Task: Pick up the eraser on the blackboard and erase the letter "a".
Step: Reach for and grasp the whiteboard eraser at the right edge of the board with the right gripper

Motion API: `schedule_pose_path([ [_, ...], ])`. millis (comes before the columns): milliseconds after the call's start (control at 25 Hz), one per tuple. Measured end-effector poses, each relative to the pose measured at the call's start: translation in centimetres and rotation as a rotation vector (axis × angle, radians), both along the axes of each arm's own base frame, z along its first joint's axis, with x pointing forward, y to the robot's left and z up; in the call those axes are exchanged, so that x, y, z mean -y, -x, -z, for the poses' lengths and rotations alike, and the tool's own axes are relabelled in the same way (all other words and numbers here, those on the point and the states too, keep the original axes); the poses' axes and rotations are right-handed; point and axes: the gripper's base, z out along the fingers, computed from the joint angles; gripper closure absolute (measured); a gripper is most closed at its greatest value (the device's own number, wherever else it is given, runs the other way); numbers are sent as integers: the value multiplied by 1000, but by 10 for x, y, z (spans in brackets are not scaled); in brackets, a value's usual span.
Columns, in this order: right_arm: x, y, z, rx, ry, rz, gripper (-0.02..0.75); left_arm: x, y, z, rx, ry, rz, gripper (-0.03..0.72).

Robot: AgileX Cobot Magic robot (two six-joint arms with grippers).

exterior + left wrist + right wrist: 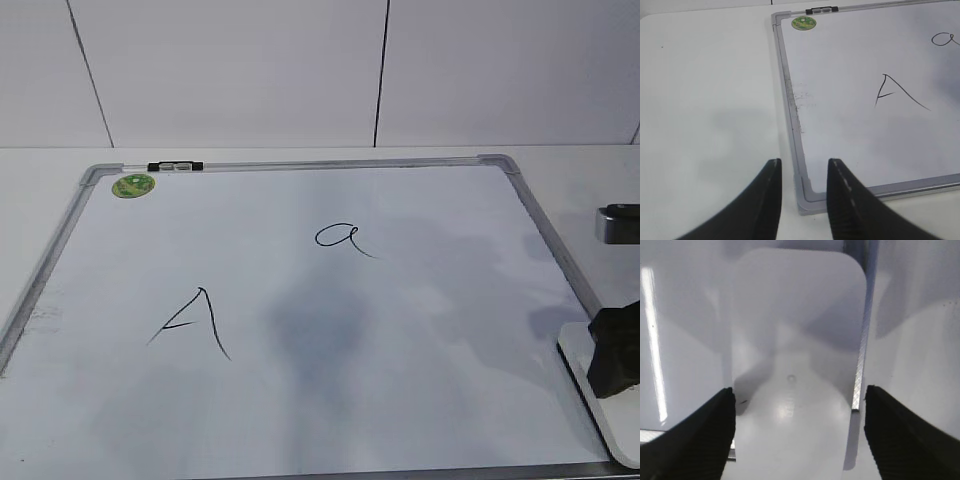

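The blackboard [420, 330] lies flat on the table, white with a grey frame. The small cursive letter "a" [340, 237] is near its middle; its edge also shows in the left wrist view [945, 39]. The white eraser [600, 420] lies across the board's near right corner. My right gripper [610, 380] is down over it. In the right wrist view the open jaws [798, 389] straddle the eraser [795, 340], with the left finger at its edge and the right finger a little apart. My left gripper [804, 161] is open and empty above the board's near left corner [807, 197].
A larger capital "A" [195, 320] is drawn on the left half of the board. A round green sticker [133, 185] and a small black-and-clear marker [175, 166] sit at the far left corner. The metal frame [860, 365] runs beside the eraser. A white wall stands behind the table.
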Motion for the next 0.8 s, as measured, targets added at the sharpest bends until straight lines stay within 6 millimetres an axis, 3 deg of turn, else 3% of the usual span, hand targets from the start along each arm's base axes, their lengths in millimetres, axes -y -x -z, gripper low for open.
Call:
schedule_pose_path([
  [800,-3,-5,7,-6,-14,12,115,0,0,0,0,0,0,449],
])
